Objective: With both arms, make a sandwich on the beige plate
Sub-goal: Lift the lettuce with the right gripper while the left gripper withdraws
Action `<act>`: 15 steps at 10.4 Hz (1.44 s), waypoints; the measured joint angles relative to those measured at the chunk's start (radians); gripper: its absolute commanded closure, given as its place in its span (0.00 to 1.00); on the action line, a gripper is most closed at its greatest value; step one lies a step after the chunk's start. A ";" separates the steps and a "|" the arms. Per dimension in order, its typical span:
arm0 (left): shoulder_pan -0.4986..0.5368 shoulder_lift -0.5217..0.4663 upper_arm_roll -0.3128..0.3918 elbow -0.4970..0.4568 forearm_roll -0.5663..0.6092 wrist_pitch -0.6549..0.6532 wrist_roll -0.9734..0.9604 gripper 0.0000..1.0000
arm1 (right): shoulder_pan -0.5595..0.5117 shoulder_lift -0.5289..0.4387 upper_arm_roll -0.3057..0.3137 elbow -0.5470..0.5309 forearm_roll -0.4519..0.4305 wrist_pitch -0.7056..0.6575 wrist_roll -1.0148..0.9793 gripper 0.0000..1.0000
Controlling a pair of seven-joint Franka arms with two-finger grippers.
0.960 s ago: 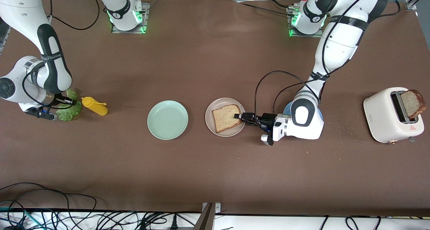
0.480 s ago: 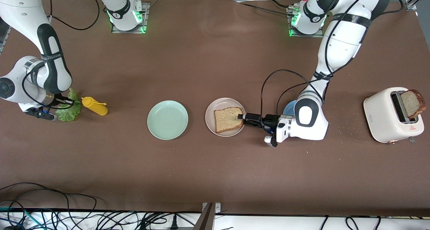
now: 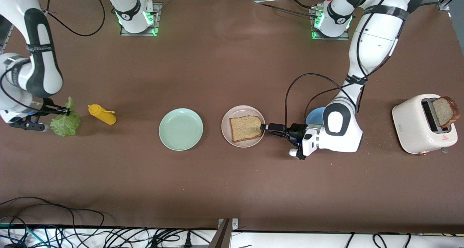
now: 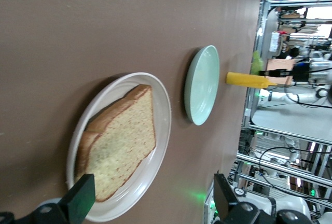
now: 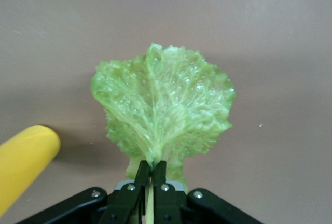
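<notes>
Light, floppy and easily torn, the lettuce leaf [image 5: 163, 107] hangs pinched by its stem in the clenched right hand [image 5: 151, 175] beside the mustard bottle [image 3: 102, 114], while the left hand [image 3: 272, 128], released, flanks the bread slice [image 3: 246, 128] on the beige plate [image 3: 227, 135].

Brown bread slice [image 3: 245, 128] flat on beige plate [image 3: 226, 131] (seemingly centred), lettuce [image 3: 65, 123] apart
</notes>
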 measured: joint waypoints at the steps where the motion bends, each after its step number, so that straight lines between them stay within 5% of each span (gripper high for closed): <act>1: 0.013 -0.017 0.003 0.002 0.053 0.000 -0.045 0.00 | 0.000 -0.009 0.000 0.057 -0.006 -0.068 -0.015 1.00; 7: 0.130 -0.187 0.006 0.010 0.413 -0.028 -0.350 0.00 | 0.158 -0.021 0.011 0.415 -0.042 -0.437 -0.032 1.00; 11: 0.344 -0.288 0.018 0.035 0.585 -0.212 -0.372 0.00 | 0.438 -0.016 0.021 0.455 -0.041 -0.444 0.053 1.00; 15: 0.368 -0.368 0.019 0.051 0.917 -0.239 -0.380 0.00 | 0.697 0.075 0.038 0.456 -0.040 -0.317 0.201 1.00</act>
